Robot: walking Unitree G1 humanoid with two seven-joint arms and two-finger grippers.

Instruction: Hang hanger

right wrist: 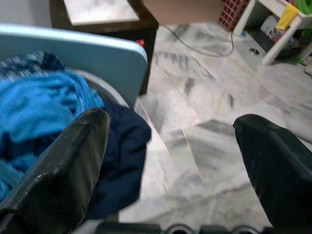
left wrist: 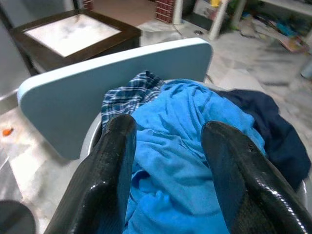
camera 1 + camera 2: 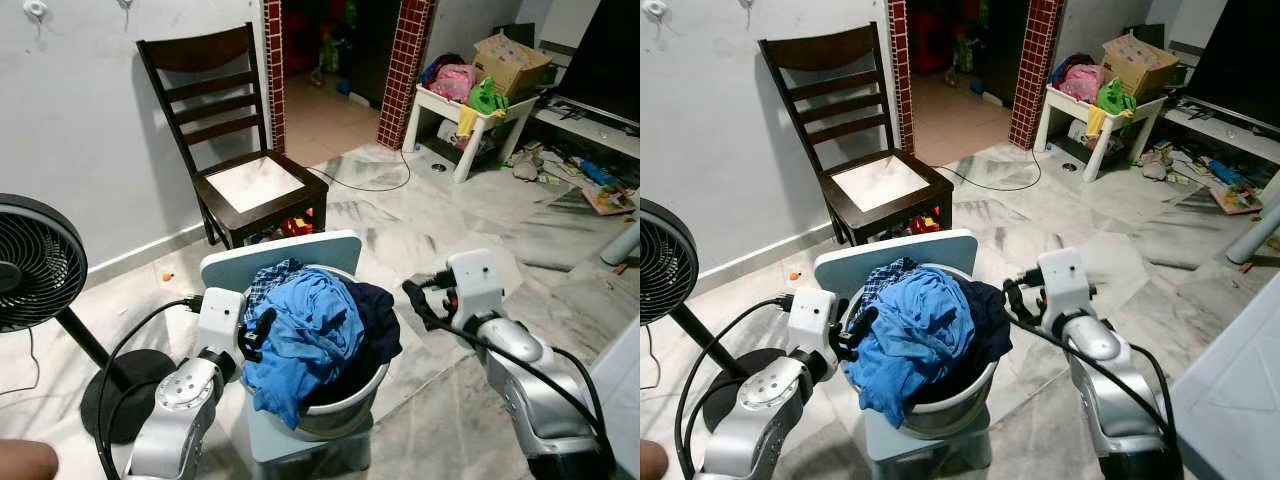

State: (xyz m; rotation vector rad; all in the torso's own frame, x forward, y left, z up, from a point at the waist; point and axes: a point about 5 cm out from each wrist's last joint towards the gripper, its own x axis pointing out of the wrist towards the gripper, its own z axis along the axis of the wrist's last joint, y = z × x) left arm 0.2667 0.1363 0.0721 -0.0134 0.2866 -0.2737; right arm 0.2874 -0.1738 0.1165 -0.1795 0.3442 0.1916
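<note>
Here, at nine o'clock in the head view, a black pedestal fan (image 3: 35, 262) stood on the marble floor (image 3: 420, 240) against the grey wall (image 3: 80, 130). At eleven o'clock a dark wooden chair (image 3: 235, 150) with a pale seat panel stood against that wall.

The left gripper (image 3: 255, 335) sat at seven o'clock, at the left rim of a metal basin (image 3: 340, 415). Its fingers (image 2: 114, 161) were spread apart, holding nothing, with the blue cloth lying in the gap between them in the left wrist view.

At six o'clock the basin rested on a pale blue stool (image 3: 280, 262), whose flat board stood upright behind it. The basin was heaped with laundry: a bright blue garment (image 3: 300, 335) on top, a blue checked cloth (image 3: 265, 280) toward the board, and a navy garment (image 3: 375, 320) draped over the right rim.

The right gripper (image 3: 420, 300) was at four o'clock, just beside the navy garment but apart from it. Its fingers (image 1: 63, 170) were set wide apart and empty.

At one o'clock a white table (image 3: 470, 115) carried a cardboard box (image 3: 510, 60) and bright clutter. A hanger could not be made out anywhere.
</note>
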